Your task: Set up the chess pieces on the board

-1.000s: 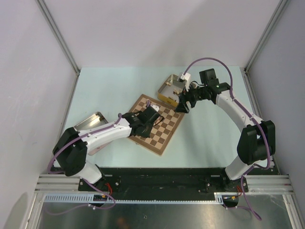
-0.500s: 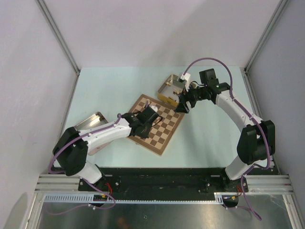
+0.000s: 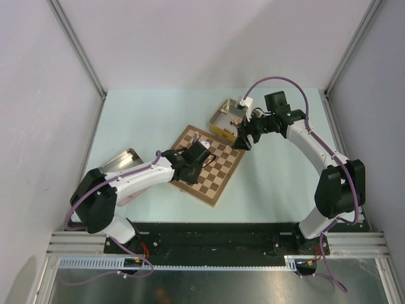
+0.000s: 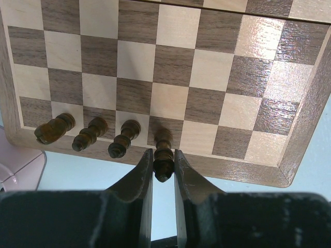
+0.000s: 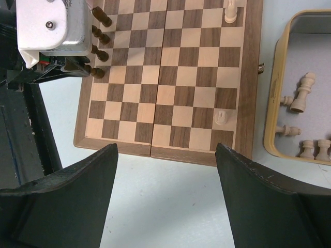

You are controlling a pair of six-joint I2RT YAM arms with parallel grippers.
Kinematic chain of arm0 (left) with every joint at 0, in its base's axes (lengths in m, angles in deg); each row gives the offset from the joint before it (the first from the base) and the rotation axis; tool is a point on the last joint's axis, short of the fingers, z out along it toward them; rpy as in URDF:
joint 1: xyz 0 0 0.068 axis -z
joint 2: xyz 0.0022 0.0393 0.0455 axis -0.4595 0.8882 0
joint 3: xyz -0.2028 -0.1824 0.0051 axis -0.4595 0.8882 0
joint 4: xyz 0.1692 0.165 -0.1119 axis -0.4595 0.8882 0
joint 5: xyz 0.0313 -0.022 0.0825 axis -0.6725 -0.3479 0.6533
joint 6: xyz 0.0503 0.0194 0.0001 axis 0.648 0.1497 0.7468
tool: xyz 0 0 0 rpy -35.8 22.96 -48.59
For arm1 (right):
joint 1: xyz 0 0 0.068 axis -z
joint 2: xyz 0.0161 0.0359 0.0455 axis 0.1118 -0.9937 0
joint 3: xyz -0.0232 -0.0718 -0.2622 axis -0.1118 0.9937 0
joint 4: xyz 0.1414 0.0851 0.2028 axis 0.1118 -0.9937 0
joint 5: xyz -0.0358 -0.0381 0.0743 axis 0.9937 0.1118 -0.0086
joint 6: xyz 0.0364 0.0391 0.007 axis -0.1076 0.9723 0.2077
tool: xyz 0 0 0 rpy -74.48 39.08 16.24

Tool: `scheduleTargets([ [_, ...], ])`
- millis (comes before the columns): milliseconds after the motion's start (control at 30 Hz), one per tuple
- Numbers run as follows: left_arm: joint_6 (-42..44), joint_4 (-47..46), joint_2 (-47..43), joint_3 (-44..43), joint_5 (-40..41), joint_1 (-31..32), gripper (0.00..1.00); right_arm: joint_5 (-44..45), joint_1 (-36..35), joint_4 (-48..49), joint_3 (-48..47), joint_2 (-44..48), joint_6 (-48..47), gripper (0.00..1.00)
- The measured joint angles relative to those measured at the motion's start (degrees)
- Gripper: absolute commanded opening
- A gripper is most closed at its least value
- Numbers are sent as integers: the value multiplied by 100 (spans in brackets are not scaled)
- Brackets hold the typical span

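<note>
The board [image 3: 212, 166] lies skewed mid-table, and most of its squares are open for passing over. Along its border facing the table's left edge, three dark pieces [image 4: 90, 133] stand shoulder to shoulder. The left hand [image 4: 163, 157] crowds in right beside them, pinching a fourth dark piece [image 4: 163, 147]. Two pale pieces [image 5: 221, 118] stand apart on the row nearest the yellow tin [image 5: 276, 103], which sits just off the board toward the far right corner. The right hand [image 5: 165, 150] hangs with fingers spread wide over the board's border and the table.
</note>
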Motion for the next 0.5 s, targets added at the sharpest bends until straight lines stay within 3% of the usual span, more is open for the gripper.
scheduleTargets([
  [233,0,-2,20,0,-2,-9,17,9,0,0,0,0,-2,81],
  [500,-2,-2,22,0,-2,-31,29,9,0,-2,0,0,-17,81],
])
